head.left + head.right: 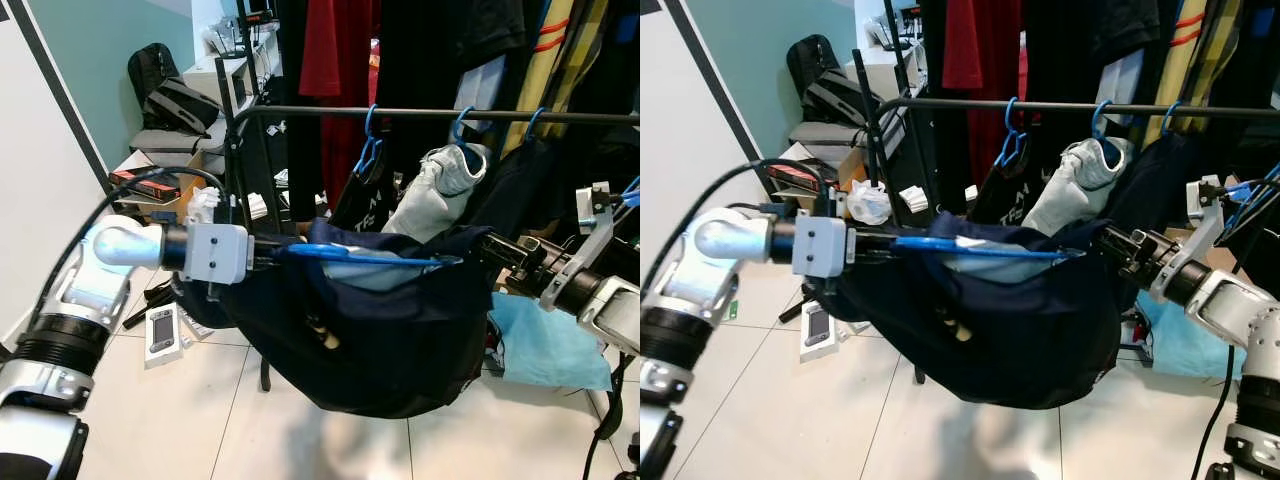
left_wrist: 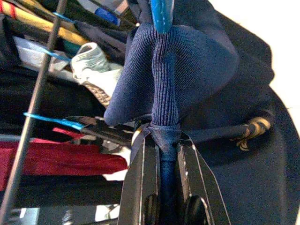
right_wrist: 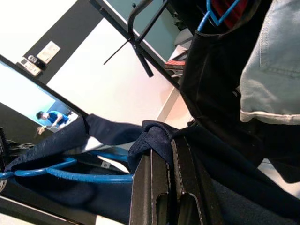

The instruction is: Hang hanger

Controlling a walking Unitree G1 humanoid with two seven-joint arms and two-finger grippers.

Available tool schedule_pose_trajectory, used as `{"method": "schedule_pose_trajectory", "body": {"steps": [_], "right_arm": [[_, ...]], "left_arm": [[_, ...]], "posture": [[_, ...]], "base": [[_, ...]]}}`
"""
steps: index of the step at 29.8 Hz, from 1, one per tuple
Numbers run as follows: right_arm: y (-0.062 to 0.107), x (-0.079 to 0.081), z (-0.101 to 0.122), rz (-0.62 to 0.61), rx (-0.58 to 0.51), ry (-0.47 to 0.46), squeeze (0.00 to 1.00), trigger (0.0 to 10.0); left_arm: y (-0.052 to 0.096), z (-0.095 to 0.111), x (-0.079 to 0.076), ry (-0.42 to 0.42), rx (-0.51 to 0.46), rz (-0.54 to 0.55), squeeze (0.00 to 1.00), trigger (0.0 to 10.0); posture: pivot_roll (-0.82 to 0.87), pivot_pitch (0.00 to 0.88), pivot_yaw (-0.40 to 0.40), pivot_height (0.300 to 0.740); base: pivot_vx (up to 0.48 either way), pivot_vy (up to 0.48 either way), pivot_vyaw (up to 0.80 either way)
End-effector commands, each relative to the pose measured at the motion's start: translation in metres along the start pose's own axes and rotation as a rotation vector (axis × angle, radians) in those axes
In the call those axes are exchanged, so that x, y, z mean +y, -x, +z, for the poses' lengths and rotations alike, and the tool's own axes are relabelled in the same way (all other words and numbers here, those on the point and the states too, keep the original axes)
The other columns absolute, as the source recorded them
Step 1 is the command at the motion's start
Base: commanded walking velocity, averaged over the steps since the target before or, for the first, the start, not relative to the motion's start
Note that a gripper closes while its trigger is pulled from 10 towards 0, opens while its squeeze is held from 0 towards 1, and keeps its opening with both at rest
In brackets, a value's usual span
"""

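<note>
Two hands stretch a dark navy garment [image 1: 380,340] on its blue hanger [image 1: 360,256] level between them, just below and in front of the black clothes rail [image 1: 440,114], where other blue hangers already hook over the bar. The left hand [image 2: 164,140] is clenched on a bunched fold of the cloth at one end; the right hand [image 3: 168,140] is clenched on a fold at the other. Judged by its deep sag, the fabric is soft and light, likely to slip or slacken in a pinch, while the thin plastic hanger looks stiff, so a grip on the hanger would steer it better. Head views show the whole span and the rail; wrist views show each pinch close up, and the right one catches a person in blue far off.
</note>
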State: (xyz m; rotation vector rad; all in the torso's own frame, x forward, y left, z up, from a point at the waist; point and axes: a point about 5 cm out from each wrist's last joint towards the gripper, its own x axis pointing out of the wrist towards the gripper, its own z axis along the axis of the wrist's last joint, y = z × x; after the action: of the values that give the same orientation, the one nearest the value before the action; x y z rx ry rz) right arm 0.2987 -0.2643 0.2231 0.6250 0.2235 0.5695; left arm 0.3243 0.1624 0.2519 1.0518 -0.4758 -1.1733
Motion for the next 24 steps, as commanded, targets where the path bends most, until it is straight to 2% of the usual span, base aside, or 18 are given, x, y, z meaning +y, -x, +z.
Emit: {"method": "schedule_pose_trajectory", "body": {"steps": [1, 9, 14, 18, 22, 24], "right_arm": [[-0.002, 0.008, 0.002, 0.042, 0.015, 0.023, 0.00, 0.0], [-0.001, 0.012, -0.003, 0.059, 0.052, 0.046, 0.00, 0.0], [-0.002, 0.013, -0.001, 0.057, 0.059, 0.061, 0.00, 0.0], [-0.009, 0.014, -0.001, 0.058, 0.113, 0.112, 0.00, 0.0], [-0.011, 0.014, -0.001, 0.059, 0.142, 0.132, 0.00, 0.0], [-0.017, 0.016, 0.001, 0.068, 0.220, 0.195, 0.00, 0.0]], "left_arm": [[0.010, -0.003, 0.006, -0.023, 0.047, 0.020, 0.00, 0.0], [0.013, -0.004, 0.007, -0.028, 0.055, 0.034, 0.00, 0.0], [0.007, -0.001, 0.000, -0.030, 0.006, -0.006, 0.00, 0.0], [-0.006, 0.011, -0.013, -0.026, -0.096, -0.105, 0.00, 0.0], [-0.009, 0.014, -0.016, -0.026, -0.117, -0.137, 0.00, 0.0], [-0.012, 0.016, -0.022, -0.024, -0.126, -0.198, 0.00, 0.0]], "posture": [[-0.12, 0.000, 0.052, 0.740], [-0.12, 0.000, 0.052, 0.740], [-0.12, 0.000, 0.055, 0.740], [-0.12, 0.000, 0.055, 0.740], [-0.12, 0.000, 0.055, 0.740], [-0.12, 0.000, 0.053, 0.740]], "base": [[0.000, 0.000, 0.00], [0.000, 0.000, 0.00], [0.000, 0.000, 0.00], [0.000, 0.000, 0.00], [0.000, 0.000, 0.00], [0.000, 0.000, 0.00]]}}
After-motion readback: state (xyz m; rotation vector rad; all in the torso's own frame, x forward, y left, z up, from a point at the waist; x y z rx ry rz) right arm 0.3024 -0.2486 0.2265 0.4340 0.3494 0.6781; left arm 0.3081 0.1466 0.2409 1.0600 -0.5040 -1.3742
